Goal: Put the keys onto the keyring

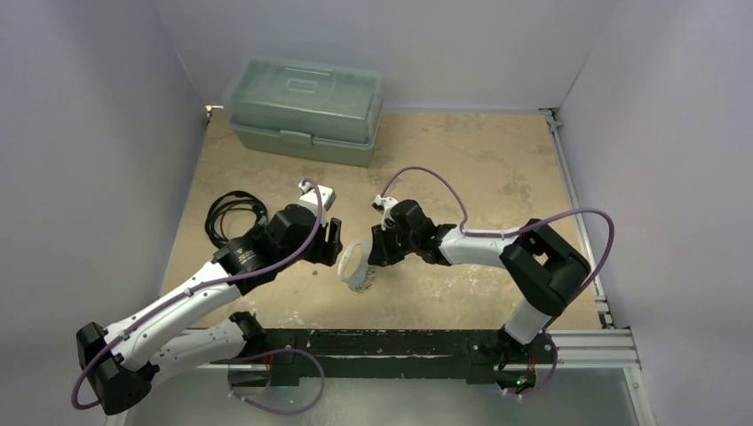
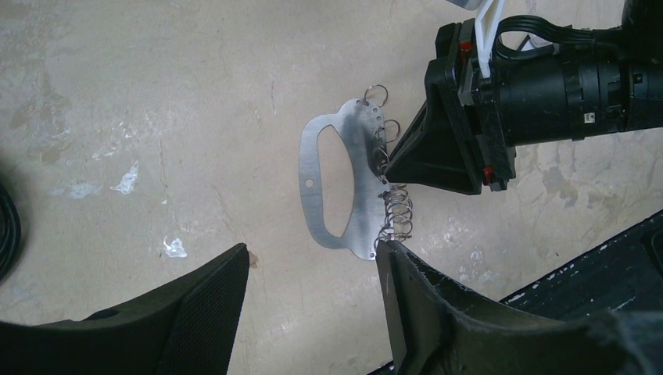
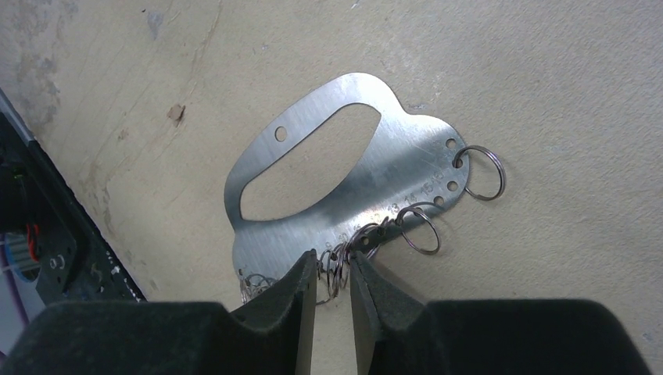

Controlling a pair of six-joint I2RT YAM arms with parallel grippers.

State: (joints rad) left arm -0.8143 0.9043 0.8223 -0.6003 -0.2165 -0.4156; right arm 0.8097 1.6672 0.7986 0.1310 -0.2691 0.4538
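Jaws on the right arm [image 1: 479,244] are almost shut. They are open around some of the little rings [image 2: 399,215] that hang on the keyring [image 3: 406,156]. Only a thin gap shows between the two black fingers [image 3: 274,312], and the rings sit right in that gap.

The keyring is a flat, shiny plate with a big oval hole and a row of tiny holes down one edge. The little rings hang from those tiny holes, on the side next to the right jaws. Two stick out alone and the others are bunched up. The keyring is in the middle of the table [image 1: 497,169], between the two arms. I cannot tell if it lies flat or is lifted a bit.

The left jaws, on the left arm [image 1: 178,297], are wide open and hold nothing. Both left fingers are well above the table, and well apart from each other.

A green box [image 1: 305,111] with a see-through lid sits at the far side of the table. A black cable [image 1: 233,213] lies coiled by the left arm.
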